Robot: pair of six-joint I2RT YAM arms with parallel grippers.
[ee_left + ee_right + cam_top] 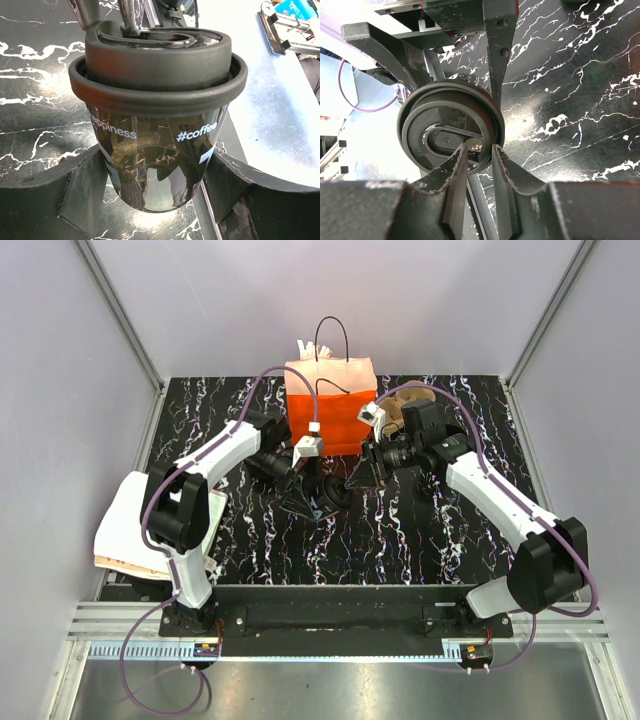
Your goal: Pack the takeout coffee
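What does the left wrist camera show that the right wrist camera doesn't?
Left wrist only: the glossy side wall of the takeout coffee, printed with "#coffee", held between the fingers of the left gripper. Right wrist only: the lid seen face-on, with the right gripper at its rim, jaws a narrow gap apart; whether they pinch it is unclear. Both: the black cup with its lid on, and the black marbled table.
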